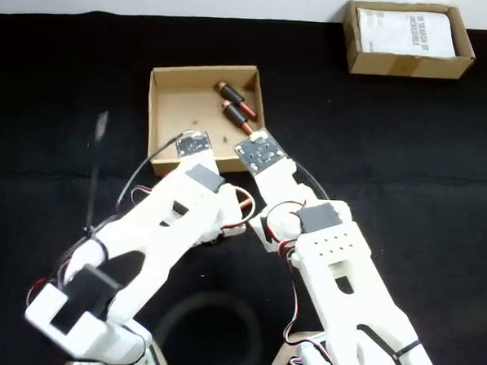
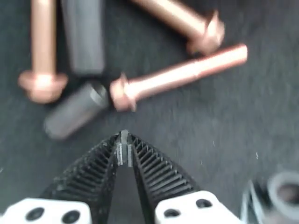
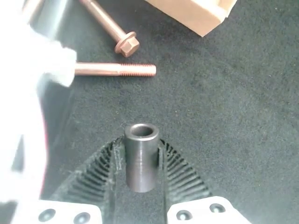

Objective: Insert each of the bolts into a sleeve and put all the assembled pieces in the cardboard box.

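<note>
- Two assembled pieces point(image 1: 230, 92) point(image 1: 237, 115) already lie in the cardboard box point(image 1: 169, 117), which sits in the upper middle of the high view; they are in its right half.
- My right jaws are pinching one sleeve point(image 3: 141, 161), which stands upright with its open bore facing up, above the black desk point(image 1: 392, 158) and just short of the box's corner.
- My left jaws are pressed together on nothing and hang over the loose parts.
- Ahead of the left jaws I count three bare bolts point(image 2: 180, 77) point(image 2: 42, 46) point(image 2: 180, 21) and two loose sleeves point(image 2: 74, 109) point(image 2: 81, 35), all lying flat on the desk close together.
- The nearest bolt's head is almost against the end of one loose sleeve, but I see no bolt inside a sleeve here.
- By my reckoning that is two pieces done and three left: three bolts and three sleeves, counting the one I hold.
- I judge the step in hand to be mating a bolt with the held sleeve; none of these three has gone into the box yet.
</note>
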Available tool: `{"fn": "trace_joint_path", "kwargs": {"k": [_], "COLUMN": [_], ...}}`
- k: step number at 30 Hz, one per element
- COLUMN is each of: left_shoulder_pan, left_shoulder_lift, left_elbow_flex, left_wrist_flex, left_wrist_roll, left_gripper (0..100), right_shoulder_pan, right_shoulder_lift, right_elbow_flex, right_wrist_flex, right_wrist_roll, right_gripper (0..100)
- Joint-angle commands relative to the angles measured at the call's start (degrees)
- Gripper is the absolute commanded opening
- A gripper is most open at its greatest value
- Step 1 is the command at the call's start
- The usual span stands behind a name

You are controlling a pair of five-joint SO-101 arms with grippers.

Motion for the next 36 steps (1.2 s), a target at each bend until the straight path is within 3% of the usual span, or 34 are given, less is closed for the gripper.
{"fn": "trace_joint_path", "kwargs": {"k": [1, 6, 11, 16, 19, 27, 36], "left_shoulder_pan": [-5.1, -9.7, -11.6, -15.2, -16.0, -10.9, -8.0], "left_shoulder_lift": [3.7, 7.4, 6.9, 6.9, 6.8, -3.9, -6.3], "left_elbow_flex": [0.8, 0.0, -0.8, -5.1, -9.0, -12.4, -5.9], "left_wrist_flex": [-11.2, -19.1, -20.8, -20.7, -20.5, -7.7, -6.9], "left_wrist_roll": [0.4, 0.5, 0.9, 7.7, 8.2, 8.0, 8.0], "left_gripper": [1, 1, 1, 1, 1, 1, 31], "right_shoulder_pan": [0.7, 0.4, 0.3, 0.3, 0.3, 0.3, 0.4], "right_shoulder_lift": [-2.5, -2.5, -2.2, -1.9, -1.8, -1.8, -1.8], "right_elbow_flex": [0.1, 0.1, 0.1, 0.1, 0.1, 5.1, 5.6], "right_wrist_flex": [-0.3, -0.2, -0.3, -0.6, -0.7, -4.8, -6.5], "right_wrist_roll": [-2.4, -3.0, -3.0, -2.9, -2.8, -2.7, -2.7], "right_gripper": [0.7, 0.7, 0.7, 0.7, 0.7, 0.7, 0.7]}}
